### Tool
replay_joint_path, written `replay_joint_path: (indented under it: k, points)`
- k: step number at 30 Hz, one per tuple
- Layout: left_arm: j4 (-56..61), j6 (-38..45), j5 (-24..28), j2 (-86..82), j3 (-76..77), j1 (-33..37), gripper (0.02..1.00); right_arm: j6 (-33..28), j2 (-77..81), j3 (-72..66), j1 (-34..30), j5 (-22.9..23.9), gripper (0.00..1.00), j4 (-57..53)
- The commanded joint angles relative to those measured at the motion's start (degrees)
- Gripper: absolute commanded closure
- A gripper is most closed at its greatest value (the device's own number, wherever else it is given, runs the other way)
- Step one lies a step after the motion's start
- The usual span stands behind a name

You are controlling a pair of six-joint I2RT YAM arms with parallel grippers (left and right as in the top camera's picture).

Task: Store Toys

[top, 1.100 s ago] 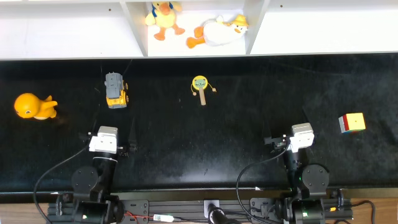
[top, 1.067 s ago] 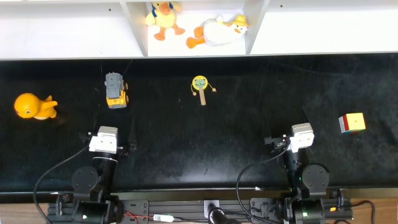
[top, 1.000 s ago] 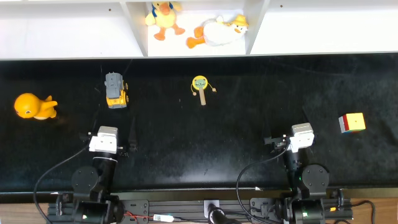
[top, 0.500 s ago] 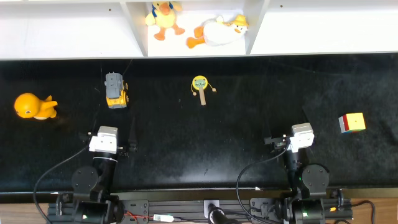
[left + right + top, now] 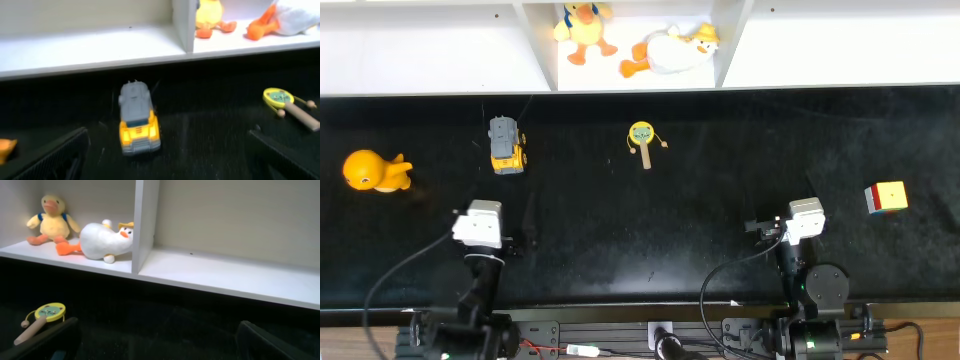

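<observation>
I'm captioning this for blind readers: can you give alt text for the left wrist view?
A grey-and-yellow toy truck sits on the black table ahead of the open left claw. A small yellow rattle lies farther off, and a white shelf behind holds a yellow plush duck and a white plush duck.

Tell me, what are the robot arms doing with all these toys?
Two robot arms are meant to put toys away on the white shelf. Neither holds anything: the left gripper and right gripper are both open, near the front of the black table. A yellow plush duck and a white plush duck already lie in the middle cubby. An orange duck, a toy truck, a little rattle and a colour cube wait on the table.
</observation>
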Motion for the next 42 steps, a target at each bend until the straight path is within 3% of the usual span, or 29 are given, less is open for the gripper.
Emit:
replay_joint_path:
  k: [1,5,9,14,20,22,27,32,37,42]
  points:
    - [-8.4,-3.8,-5.0,7.9,14.3,2.7,0.025,0.4,-0.5,-0.7,-0.2,0.1,0.003,0.3]
    - [-20.3,-3.1,-3.5,20.0,27.6,8.3,0.025,0.4,-0.5,-0.7,-0.2,0.1,0.005,0.3]
    - [-27.2,3.0,1.1,31.8,37.4,15.5,0.025,0.4,-0.5,-0.7,-0.2,0.1,0.005,0.3]
    - [-25.4,11.7,8.7,42.0,43.1,26.1,0.025,0.4,-0.5,-0.7,-0.2,0.1,0.005,0.3]
    - [-20.5,17.4,22.7,48.6,43.3,41.7,0.025,0.4,-0.5,-0.7,-0.2,0.1,0.003,0.3]
    - [-20.2,19.9,24.9,50.2,43.3,46.1,0.025,0.4,-0.5,-0.7,-0.2,0.1,0.005,0.3]
    - [-19.7,25.8,24.9,52.3,43.3,55.4,0.023,0.4,-0.5,-0.7,-0.2,0.1,0.005,0.3]
    - [-20.3,25.2,25.2,52.4,43.3,63.2,0.023,0.4,-0.5,-0.7,-0.2,0.1,0.005,0.3]
    - [-19.2,25.2,25.4,54.9,43.1,64.1,0.023,0.4,-0.5,-0.7,-0.2,0.1,0.005,0.3]
    - [-12.5,26.6,25.3,61.5,43.0,60.4,0.023,0.4,-0.5,-0.7,-0.2,0.1,0.005,0.3]
